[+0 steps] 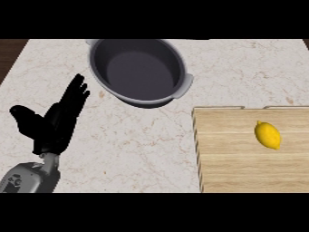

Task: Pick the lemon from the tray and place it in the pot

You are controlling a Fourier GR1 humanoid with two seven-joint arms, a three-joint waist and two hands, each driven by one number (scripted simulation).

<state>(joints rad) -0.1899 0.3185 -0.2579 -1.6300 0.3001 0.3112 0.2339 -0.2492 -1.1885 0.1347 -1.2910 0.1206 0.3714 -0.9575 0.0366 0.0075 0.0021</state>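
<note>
Left hand point(53, 122) hovers above counter point(137, 145), fingers point(76, 93) straight, spread, holding nothing. Pot point(140, 72) just beyond fingertips; lemon point(267, 135) on tray point(250, 172), well right.

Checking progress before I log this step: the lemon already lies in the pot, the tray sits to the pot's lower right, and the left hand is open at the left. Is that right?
Not quite. The lemon is not in the pot; it lies on the tray, as the head view shows. The rest holds: the tray sits to the pot's lower right, and the left hand is open at the left.
</note>
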